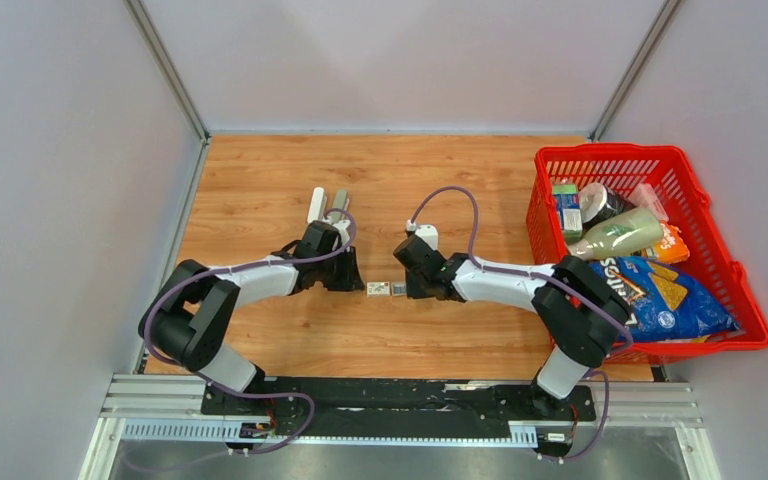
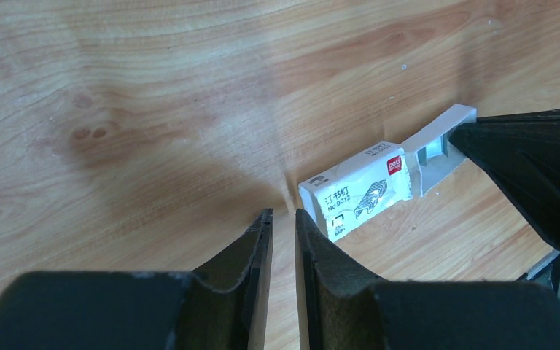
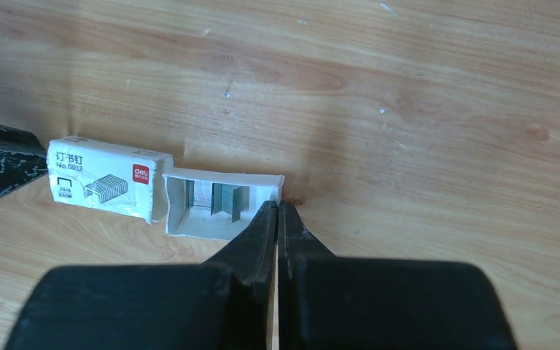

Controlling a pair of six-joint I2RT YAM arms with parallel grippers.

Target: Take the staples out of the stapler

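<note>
I've got my right gripper [image 3: 278, 210] pressed together, tip touching the tray's [image 3: 208, 223] end wall, with the staples [image 3: 222, 198] just inside.

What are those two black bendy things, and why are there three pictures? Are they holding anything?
They are two robot arms bolted to a wooden table. The top picture looks down from above; the other two come from a small camera on each wrist, so you see that arm's own fingers. Between the arms lies a white staple box, its tray slid out with grey staples inside. The left end effector is slightly open and holds nothing. The right end effector is shut at the tray's end; I cannot tell if it pinches the wall. What looks like a stapler lies behind the left arm, and a red basket of groceries stands on the right.
</note>
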